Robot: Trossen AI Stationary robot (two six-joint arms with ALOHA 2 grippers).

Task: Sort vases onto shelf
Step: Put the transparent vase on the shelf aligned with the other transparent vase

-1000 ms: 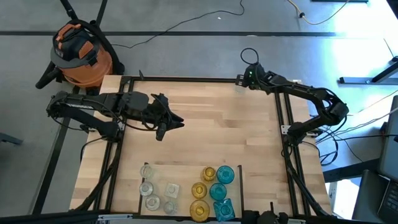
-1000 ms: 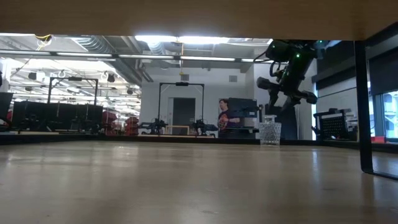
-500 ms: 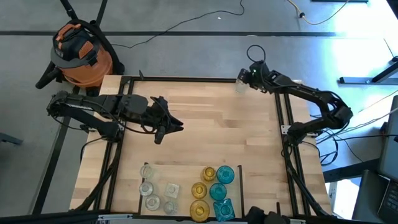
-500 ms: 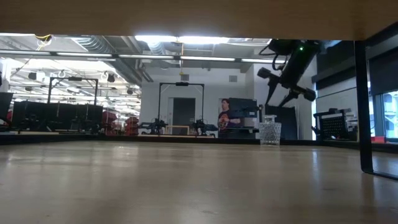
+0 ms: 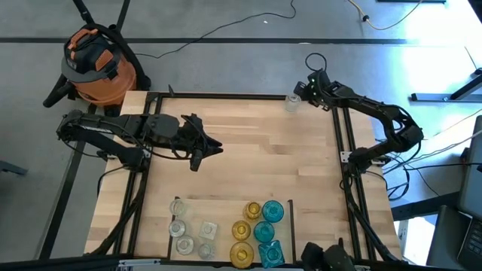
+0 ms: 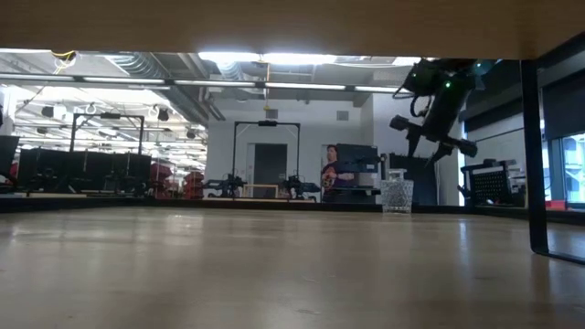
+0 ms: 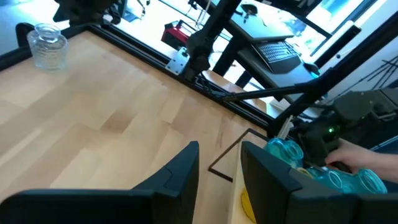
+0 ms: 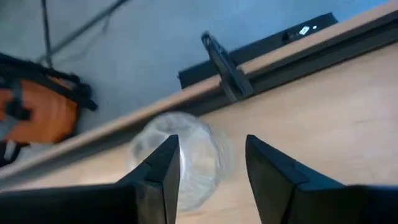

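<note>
Bare wood spans the table (image 5: 256,158) centre; clustered vases (image 5: 256,226) crowd the shelf (image 5: 226,205) at its near edge.

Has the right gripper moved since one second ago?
Yes. In the high view the right gripper has shifted toward the table's far right corner, away from the clear vase.

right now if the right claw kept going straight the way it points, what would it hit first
Most likely the clear vase at the table's far edge: the right claw, open, points at it between its fingers. How far off it stands is unclear.

Bright overhead light, blurred wrist views
</note>
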